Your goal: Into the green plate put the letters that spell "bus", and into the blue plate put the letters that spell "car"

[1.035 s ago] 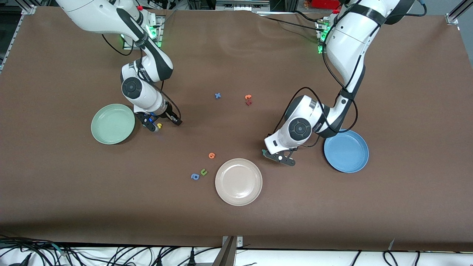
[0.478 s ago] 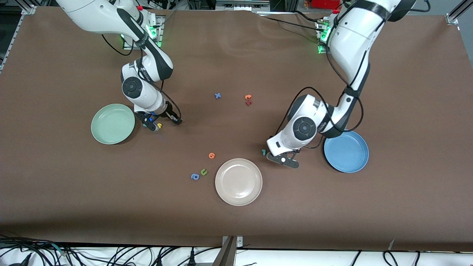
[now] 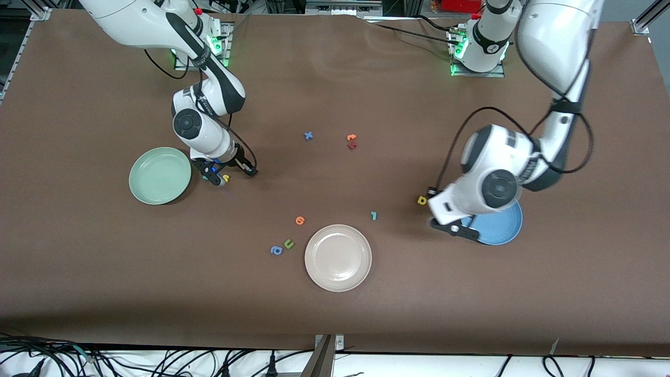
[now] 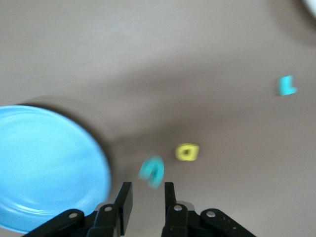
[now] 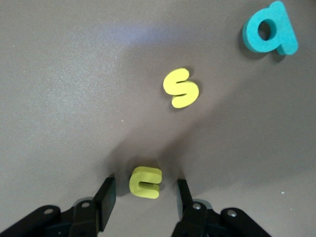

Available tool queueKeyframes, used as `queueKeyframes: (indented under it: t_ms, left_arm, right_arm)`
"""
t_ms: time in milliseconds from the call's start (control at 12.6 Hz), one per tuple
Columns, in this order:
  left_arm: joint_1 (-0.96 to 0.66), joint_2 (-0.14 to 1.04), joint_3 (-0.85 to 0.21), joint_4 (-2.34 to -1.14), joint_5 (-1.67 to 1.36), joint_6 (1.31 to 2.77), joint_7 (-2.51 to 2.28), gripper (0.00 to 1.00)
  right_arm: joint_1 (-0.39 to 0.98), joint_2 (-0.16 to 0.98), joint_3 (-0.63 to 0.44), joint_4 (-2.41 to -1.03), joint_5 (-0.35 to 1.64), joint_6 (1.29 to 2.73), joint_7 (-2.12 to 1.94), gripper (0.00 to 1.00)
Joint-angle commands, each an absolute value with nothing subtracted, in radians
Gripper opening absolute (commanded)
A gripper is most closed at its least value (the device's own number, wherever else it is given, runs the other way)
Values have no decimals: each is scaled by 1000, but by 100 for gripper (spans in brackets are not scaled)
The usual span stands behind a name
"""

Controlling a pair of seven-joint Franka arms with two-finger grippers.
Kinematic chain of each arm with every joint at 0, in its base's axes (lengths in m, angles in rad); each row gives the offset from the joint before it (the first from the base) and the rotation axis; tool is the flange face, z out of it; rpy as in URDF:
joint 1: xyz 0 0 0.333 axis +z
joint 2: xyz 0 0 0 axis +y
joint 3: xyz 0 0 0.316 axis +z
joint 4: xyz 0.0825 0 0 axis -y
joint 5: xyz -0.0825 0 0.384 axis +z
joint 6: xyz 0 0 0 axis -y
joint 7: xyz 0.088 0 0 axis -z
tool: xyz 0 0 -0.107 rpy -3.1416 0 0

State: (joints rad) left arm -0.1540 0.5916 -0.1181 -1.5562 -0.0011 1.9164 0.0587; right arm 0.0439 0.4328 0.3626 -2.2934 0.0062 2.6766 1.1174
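Beside the green plate (image 3: 159, 175), my right gripper (image 5: 144, 181) is low over the table. It is open, and the yellow "u" (image 5: 145, 181) lies between its fingers, touching neither. The yellow "s" (image 5: 181, 88) and teal "b" (image 5: 269, 33) lie just past it. My left gripper (image 4: 148, 185) hangs at the rim of the blue plate (image 4: 44, 163), its fingers a narrow gap apart with bare table between them. A blurred teal "c" (image 4: 152, 170) shows just off the fingertips, next to the yellow "a" (image 3: 422, 200). The teal "r" (image 3: 373, 215) lies alone, nearer the beige plate.
A beige-white plate (image 3: 337, 256) sits nearest the front camera. An orange letter (image 3: 299, 220), a green "u" (image 3: 288, 243) and a blue "a" (image 3: 276, 250) lie beside it. A blue "x" (image 3: 308, 135) and orange and red letters (image 3: 352, 141) lie mid-table.
My left arm has swung from the teal "r" to the blue plate's rim, leaving the "r" on the table and uncovering the yellow "a". The right arm has barely moved.
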Motion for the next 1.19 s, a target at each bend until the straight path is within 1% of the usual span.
queueKeyframes:
  t_ms: [0,80,239,318,398,478,557,637,716,796,955,1114]
  left_arm:
    - [-36,615,-130,-1586,21,1914,219,33]
    - [-26,626,-130,-1591,50,1916,221,33]
    - [-8,627,-133,-1594,75,1917,224,33]
    - [-11,627,-133,-1594,74,1917,224,32]
    - [-5,627,-135,-1592,74,1917,224,34]
    - [-6,627,-138,-1588,61,1919,224,48]
    - [-11,626,-150,-1580,46,1924,222,86]
    - [-18,627,-169,-1575,8,1928,216,100]
    - [-38,627,-188,-1574,2,1963,190,100]
    - [-67,633,-189,-1589,12,2053,178,100]
    - [-75,667,-189,-1585,21,2152,189,98]
    - [-103,701,-189,-1583,137,2209,192,96]
  right_arm:
    - [46,445,350,-2303,2,2715,1088,58]
    - [46,445,350,-2303,2,2715,1078,52]
    - [46,446,344,-2303,2,2715,1077,27]
    - [46,446,342,-2303,2,2714,1077,16]
    - [46,446,344,-2303,2,2714,1077,12]
    - [46,445,344,-2303,2,2712,1078,10]
    - [46,445,342,-2299,2,2708,1078,9]
    - [46,440,342,-2296,2,2706,1078,9]
    - [46,424,342,-2293,2,2697,1074,9]
    - [46,390,341,-2280,2,2644,1071,9]
    - [44,321,318,-2206,2,2436,1027,9]
    - [44,275,247,-2146,2,2257,890,9]
